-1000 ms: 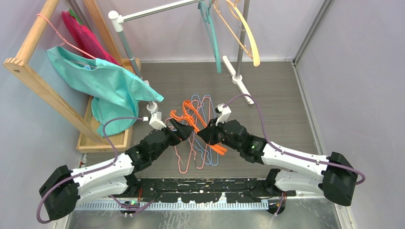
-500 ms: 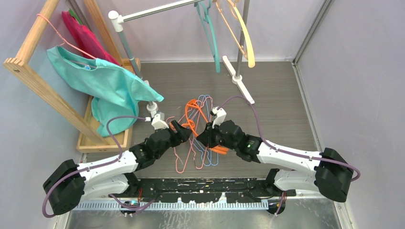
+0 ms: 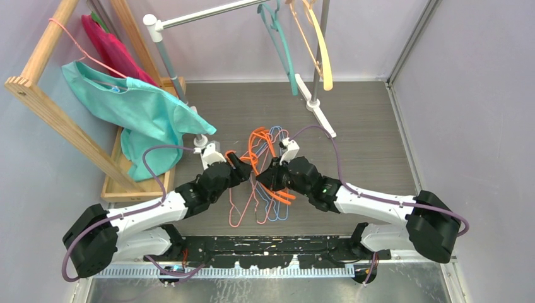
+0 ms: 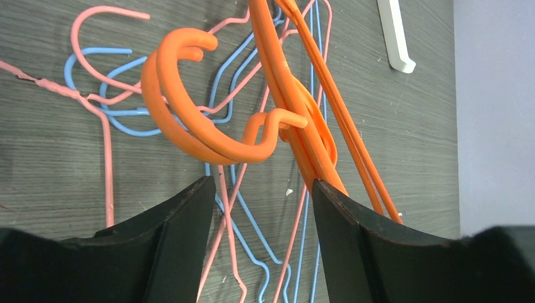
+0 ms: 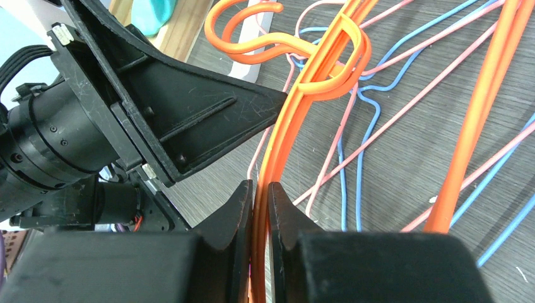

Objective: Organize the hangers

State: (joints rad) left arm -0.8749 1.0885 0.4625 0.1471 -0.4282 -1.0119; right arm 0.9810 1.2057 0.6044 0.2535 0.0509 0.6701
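Observation:
Two orange plastic hangers (image 3: 258,142) are nested together and raised off the floor, their hooks (image 4: 189,126) curling to the left. My right gripper (image 5: 260,184) is shut on the orange hanger's bar (image 5: 296,120); from above it (image 3: 268,173) sits right of the pile. My left gripper (image 4: 260,183) stands open, with the orange bar running along the outside of its right finger (image 4: 340,214) and nothing between the jaws. From above it (image 3: 243,165) faces the right gripper closely. Pink and light-blue wire hangers (image 3: 252,208) lie tangled on the floor beneath.
On the silver rail (image 3: 208,12) at the back hang a teal hanger (image 3: 281,44), a thin orange one (image 3: 306,38) and a cream one (image 3: 323,50). The rail's white foot (image 3: 318,107) lies behind the pile. A wooden rack (image 3: 57,120) with a teal shirt (image 3: 139,107) stands left.
Both grippers have moved only a little, and the orange hangers' hooks are in about the same place. The hangers on the rail have swung.

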